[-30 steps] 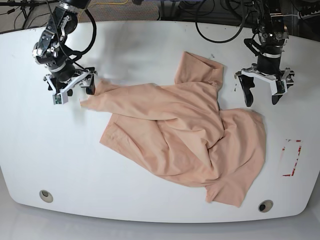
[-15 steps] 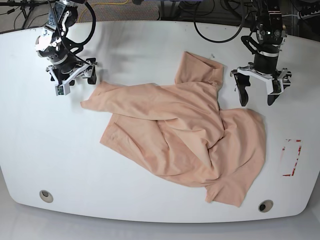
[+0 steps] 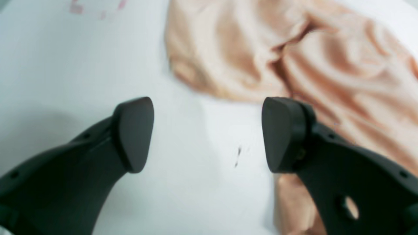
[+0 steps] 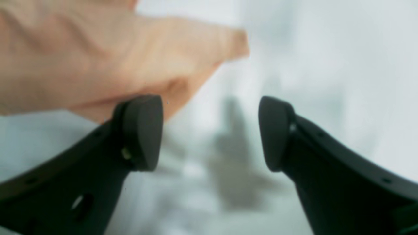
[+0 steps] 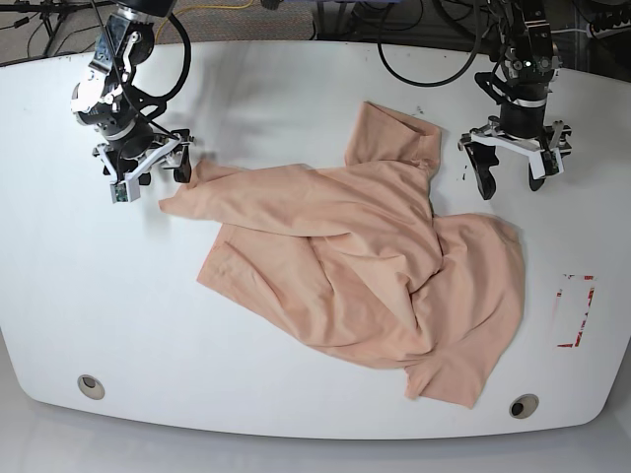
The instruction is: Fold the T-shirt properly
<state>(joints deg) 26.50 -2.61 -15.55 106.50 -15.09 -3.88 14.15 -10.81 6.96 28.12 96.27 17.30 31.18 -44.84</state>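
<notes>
A plain peach-pink T-shirt lies on a white bench bearing a small red-marked patch, between two black claws.

A robotics lab: a white table with tangled black cables behind its far edge.

A white tabletop with rounded corners is seen under even light, two round grommets being set near its front corners, red tape marks laid by its right edge, and dark cables bunched beyond its back edge.
</notes>
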